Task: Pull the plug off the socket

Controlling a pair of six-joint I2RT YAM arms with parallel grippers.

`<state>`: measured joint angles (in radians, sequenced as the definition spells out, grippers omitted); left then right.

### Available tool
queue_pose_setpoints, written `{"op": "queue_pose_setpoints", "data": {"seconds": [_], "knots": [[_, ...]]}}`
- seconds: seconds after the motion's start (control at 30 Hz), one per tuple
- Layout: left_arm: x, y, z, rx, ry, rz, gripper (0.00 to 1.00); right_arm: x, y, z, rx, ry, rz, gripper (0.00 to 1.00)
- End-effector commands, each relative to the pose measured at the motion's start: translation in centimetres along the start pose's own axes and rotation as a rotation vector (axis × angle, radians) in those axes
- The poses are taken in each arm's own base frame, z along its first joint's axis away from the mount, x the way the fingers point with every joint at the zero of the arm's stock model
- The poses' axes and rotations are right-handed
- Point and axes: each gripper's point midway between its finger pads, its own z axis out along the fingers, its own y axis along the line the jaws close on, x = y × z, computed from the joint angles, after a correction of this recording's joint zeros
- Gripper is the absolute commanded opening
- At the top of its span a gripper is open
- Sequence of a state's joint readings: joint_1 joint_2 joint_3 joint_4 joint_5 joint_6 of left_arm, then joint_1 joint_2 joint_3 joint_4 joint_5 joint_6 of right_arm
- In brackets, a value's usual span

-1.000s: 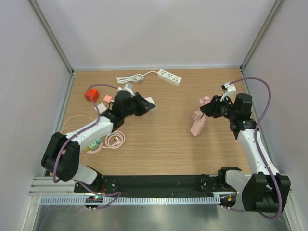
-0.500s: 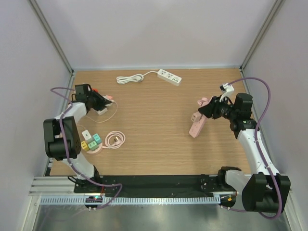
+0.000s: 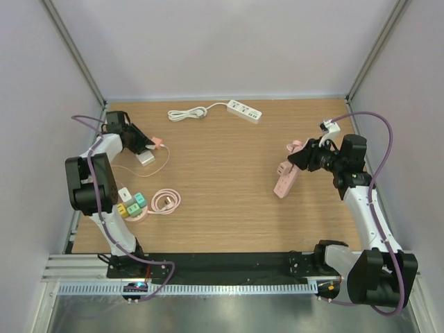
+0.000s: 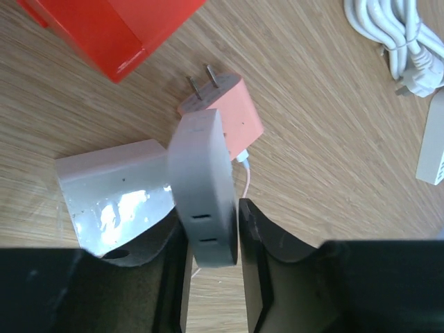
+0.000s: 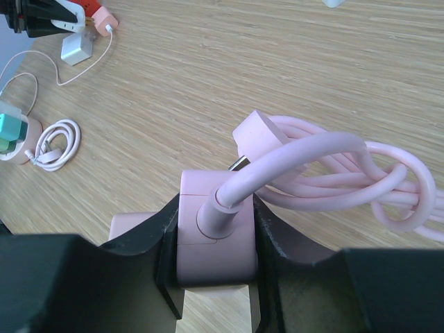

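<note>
- Gripping a grey-white plug point(image 4: 201, 166) by its flat sides, the left gripper point(image 4: 210, 220) works at the table's point(image 3: 222, 194) 9 o'clock edge. A white cube point(image 4: 114, 198) and a pink adapter point(image 4: 229, 111) sit just beside the plug, with a red block point(image 4: 111, 28) at its 11 o'clock.
- At 3 o'clock, the right gripper point(image 5: 214, 236) is clamped on the cable end of the pink power strip point(image 3: 282, 182).
- Plug and strip are well apart, so the pull looks done.
- Releasing well means spreading the fingers fully, then rising straight up so the plug is not dragged into its neighbours.
</note>
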<state>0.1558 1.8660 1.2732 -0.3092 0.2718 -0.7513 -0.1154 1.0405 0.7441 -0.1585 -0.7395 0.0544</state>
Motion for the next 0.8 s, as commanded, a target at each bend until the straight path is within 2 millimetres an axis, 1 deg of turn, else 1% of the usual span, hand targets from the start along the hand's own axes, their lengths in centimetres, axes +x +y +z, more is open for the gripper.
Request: {"op": "queue_pose_setpoints", "data": {"seconds": [0.0, 0.03, 0.1, 0.13, 0.23, 0.27, 0.33, 0.37, 0.4, 0.43, 0.47, 0.5, 0.57, 0.6, 0.63, 0.67, 0.7, 0.73, 0.77], "knots": [[-1.4, 0.4, -0.2, -0.034, -0.016, 0.024, 0.35, -4.9, 1.2, -0.6, -0.044, -0.124, -0.125, 0.01], [-1.5, 0.6, 0.0, -0.040, -0.016, 0.025, 0.37, -4.9, 1.0, -0.6, -0.041, -0.126, -0.126, 0.01], [-1.6, 0.8, -0.2, -0.053, -0.015, 0.029, 0.43, -4.9, 1.0, -0.7, -0.043, -0.127, -0.123, 0.01], [-1.8, 0.8, -0.3, -0.055, -0.019, 0.031, 0.44, -5.0, 0.9, -0.7, -0.040, -0.129, -0.123, 0.01], [-2.7, 0.5, -1.6, -0.057, -0.056, 0.046, 0.52, -5.0, 0.8, -0.8, -0.041, -0.131, -0.120, 0.01], [-3.2, 0.0, -2.7, -0.051, -0.081, 0.057, 0.58, -4.9, 0.9, -0.8, -0.043, -0.130, -0.119, 0.01], [-3.9, -0.4, -3.9, -0.057, -0.122, 0.087, 0.64, -4.9, 0.9, -0.8, -0.044, -0.130, -0.117, 0.01], [-4.1, -0.4, -4.6, -0.064, -0.136, 0.095, 0.69, -4.9, 0.9, -0.8, -0.048, -0.130, -0.117, 0.01], [-4.6, -1.0, -5.9, -0.054, -0.167, 0.108, 0.72, -4.9, 0.9, -0.8, -0.051, -0.130, -0.117, 0.01], [-4.5, -0.8, -6.5, -0.063, -0.179, 0.122, 0.73, -4.9, 0.9, -0.7, -0.052, -0.129, -0.114, 0.01], [-4.4, -0.7, -6.9, -0.064, -0.187, 0.127, 0.77, -4.9, 1.0, -0.7, -0.055, -0.129, -0.117, 0.01], [-4.6, -1.4, -8.2, -0.044, -0.212, 0.140, 0.79, -4.9, 1.0, -0.7, -0.060, -0.129, -0.115, 0.01], [-3.7, -2.0, -8.8, 0.005, -0.195, 0.159, 0.80, -4.8, 1.2, -0.7, -0.072, -0.128, -0.114, 0.01], [-3.3, -2.9, -9.8, 0.050, -0.198, 0.170, 0.82, -4.8, 1.3, -0.7, -0.077, -0.128, -0.110, 0.01], [-2.8, -3.6, -10.1, 0.088, -0.189, 0.178, 0.83, -4.8, 1.5, -0.7, -0.088, -0.129, -0.110, 0.01], [-1.7, -4.7, -10.4, 0.152, -0.153, 0.197, 0.86, -4.8, 1.5, -0.6, -0.093, -0.128, -0.107, 0.01], [-0.8, -5.0, -10.5, 0.173, -0.133, 0.210, 0.87, -4.7, 1.6, -0.6, -0.102, -0.126, -0.100, 0.01], [0.6, -6.4, -11.1, 0.218, -0.117, 0.250, 0.87, -4.6, 1.8, -0.5, -0.119, -0.123, -0.097, 0.01], [1.6, -7.7, -11.5, 0.280, -0.103, 0.285, 0.88, -4.5, 2.0, -0.5, -0.132, -0.119, -0.092, 0.01]]}}
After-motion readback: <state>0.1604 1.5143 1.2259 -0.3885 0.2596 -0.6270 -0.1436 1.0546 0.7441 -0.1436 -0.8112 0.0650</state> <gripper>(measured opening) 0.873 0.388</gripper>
